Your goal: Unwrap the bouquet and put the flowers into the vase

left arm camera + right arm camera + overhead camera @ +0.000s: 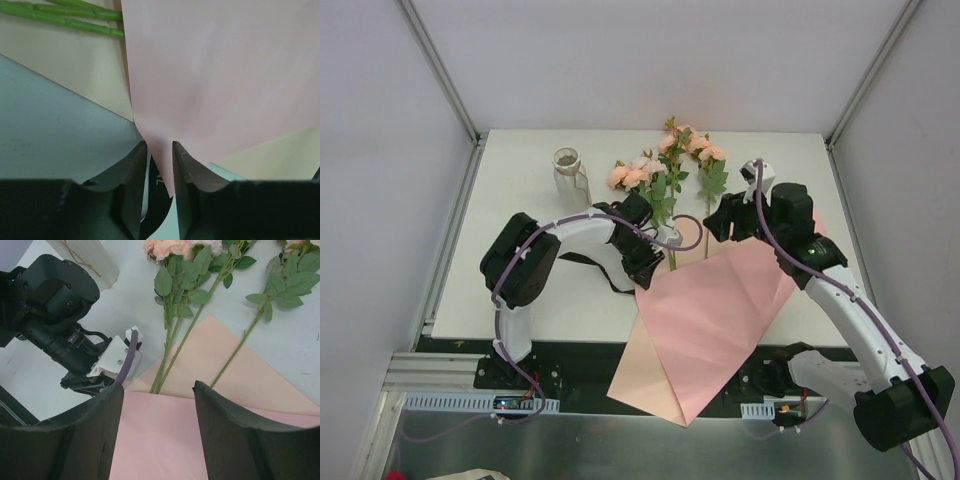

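A: Where are the flowers (665,190)?

B: Flat on the tabletop (520,300), between the left tool (160,145) and the right tool (157,385). The peach and pale pink blooms point away, beyond both tools.

A: And the stems?

B: Green and leafy. Two run close together and a third lies apart, nearer the right tool. Their lower ends rest on the peach sheet, just ahead of the right tool.

A: Is the paper (705,320) still round them?

B: No. It lies spread open, a pink sheet over a peach one. It passes under the right tool, and one pink corner sits between the left tool's fingers.

A: The vase (568,175)?

B: It stands upright beyond the left tool, on that tool's outer side. It is whitish with thin brown lines, and well apart from the blooms.
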